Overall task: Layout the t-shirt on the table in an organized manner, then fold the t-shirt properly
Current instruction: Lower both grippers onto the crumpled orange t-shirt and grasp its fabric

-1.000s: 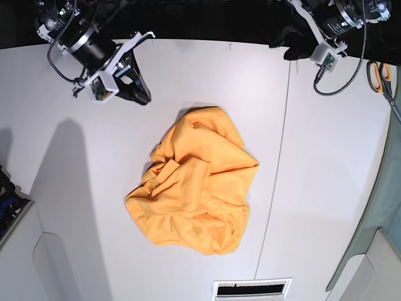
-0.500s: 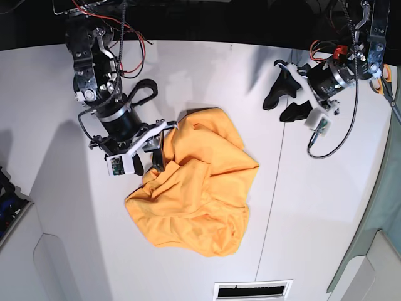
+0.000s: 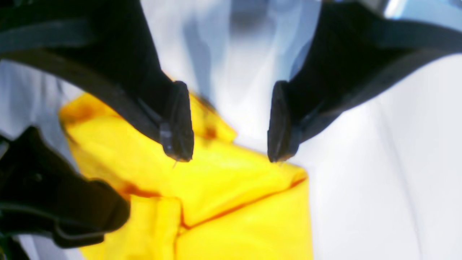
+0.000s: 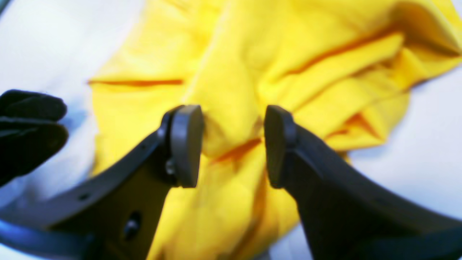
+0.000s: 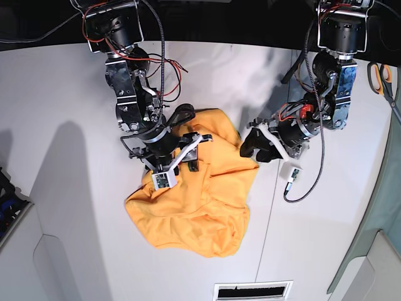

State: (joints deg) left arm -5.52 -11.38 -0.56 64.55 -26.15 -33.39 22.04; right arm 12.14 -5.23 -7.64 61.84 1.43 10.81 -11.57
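The orange-yellow t-shirt [image 5: 200, 200] lies crumpled in a heap in the middle of the white table [image 5: 75, 188]. My right gripper [image 5: 190, 143] is down on the heap's upper left part. In the right wrist view that gripper [image 4: 231, 148] is open, its pads on either side of a raised ridge of cloth [image 4: 231, 94]. My left gripper [image 5: 249, 152] sits at the shirt's right edge. Seen from the left wrist, it [image 3: 229, 144] is open just above the cloth's edge [image 3: 231, 173], with nothing between the pads.
Orange-handled scissors [image 5: 379, 75] lie at the back right corner. A grey-green panel [image 5: 382, 207] borders the right edge. A thin dark seam [image 5: 279, 157] runs down the table right of the shirt. A slotted vent [image 5: 250, 290] sits at the front edge.
Both arms came from the back of the table down to the shirt, the right onto the heap, the left to its right edge. The right gripper's jaws opened wider.
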